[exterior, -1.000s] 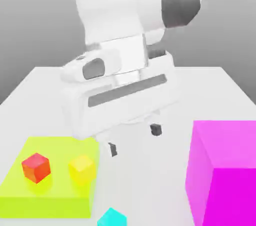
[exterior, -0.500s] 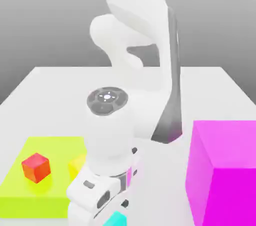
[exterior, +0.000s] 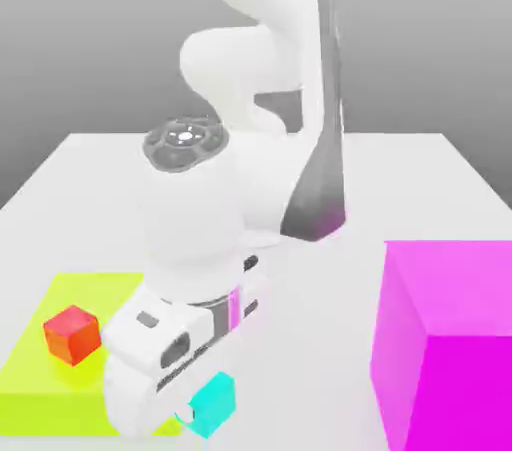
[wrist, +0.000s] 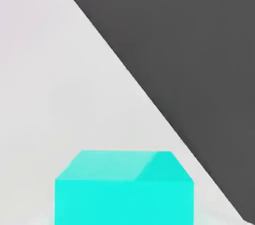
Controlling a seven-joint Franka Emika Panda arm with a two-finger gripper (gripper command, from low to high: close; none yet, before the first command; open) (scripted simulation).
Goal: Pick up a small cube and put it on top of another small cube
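You see the small cyan cube [exterior: 212,405] held above the white table [exterior: 420,179], just right of the yellow-green flat slab [exterior: 55,379] in the exterior view. The gripper [exterior: 195,411] sits low over that spot, its white body pressed against the cube's left side, and a dark fingertip [exterior: 183,416] touches the cube's lower left edge. The jaws are pinching the cube. In the hand view, the cyan cube [wrist: 124,189] lies close under the camera, held in the gripper, lifted off the table [wrist: 60,79]. 1 small red cube [exterior: 72,333] sits on the slab, left of the hand. The large magenta block [exterior: 445,339] stands well apart on the exterior view's right.
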